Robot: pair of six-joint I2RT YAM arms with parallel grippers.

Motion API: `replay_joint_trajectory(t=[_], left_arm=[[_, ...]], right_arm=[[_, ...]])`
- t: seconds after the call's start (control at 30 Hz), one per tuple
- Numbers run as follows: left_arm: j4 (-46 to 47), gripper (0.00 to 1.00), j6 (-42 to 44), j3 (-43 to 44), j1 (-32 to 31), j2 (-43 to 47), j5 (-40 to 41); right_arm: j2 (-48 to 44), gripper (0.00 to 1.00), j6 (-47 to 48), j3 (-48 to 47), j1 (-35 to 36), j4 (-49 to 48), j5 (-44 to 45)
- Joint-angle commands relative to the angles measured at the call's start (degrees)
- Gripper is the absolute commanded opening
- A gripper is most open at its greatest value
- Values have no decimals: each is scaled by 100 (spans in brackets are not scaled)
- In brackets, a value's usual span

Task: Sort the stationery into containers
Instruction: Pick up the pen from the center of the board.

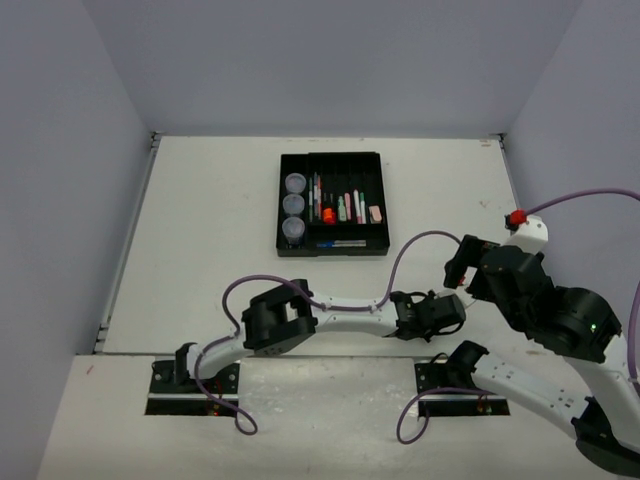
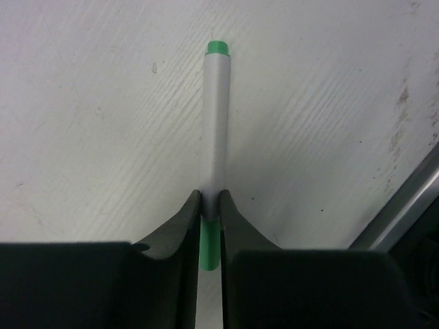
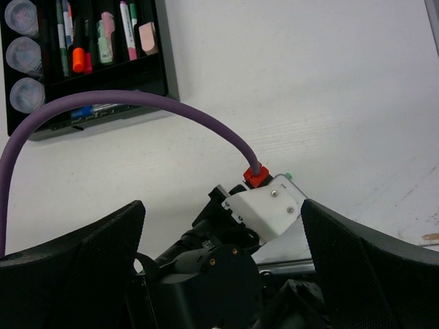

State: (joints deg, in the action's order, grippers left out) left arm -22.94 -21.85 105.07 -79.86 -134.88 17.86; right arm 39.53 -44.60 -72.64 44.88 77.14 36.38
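Note:
A grey marker (image 2: 217,123) with green ends lies on the white table, and my left gripper (image 2: 210,199) is shut on it near its near green end. From above, that gripper (image 1: 452,312) sits low at the table's near edge, hiding the marker. My right gripper (image 1: 458,268) hovers just beyond it, open and holding nothing (image 3: 221,205); the marker's far green tip (image 3: 289,175) peeks past the left wrist. The black tray (image 1: 281,200) at the table's middle back holds three round pots (image 1: 293,205), several pens and markers, and a pink eraser (image 1: 375,213).
The left arm's purple cable (image 3: 137,99) arcs across the right wrist view in front of the tray (image 3: 164,48). A metal strip (image 2: 405,212) marks the table's near edge close to the left gripper. Grey walls enclose the table on three sides.

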Motion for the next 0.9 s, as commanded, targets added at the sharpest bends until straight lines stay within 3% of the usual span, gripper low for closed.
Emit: replay_joint_trajectory(t=[0.0,0.37,0.6,0.87], left_arm=[[-804,2,-10,-633,175,-80,211],[714,0,-102,-2389,889,2243,546],[974,0,-32,-2561,1055,2962,484],[632,0,-429,-2187,1551,3043,710]], right_arm=[[41,99,131,-71,12,-35,31],[-67,99,292,-159,12,-445,244],[-62,99,338,-169,3,-455,359],[16,99,348,-42,12,-546,435]])
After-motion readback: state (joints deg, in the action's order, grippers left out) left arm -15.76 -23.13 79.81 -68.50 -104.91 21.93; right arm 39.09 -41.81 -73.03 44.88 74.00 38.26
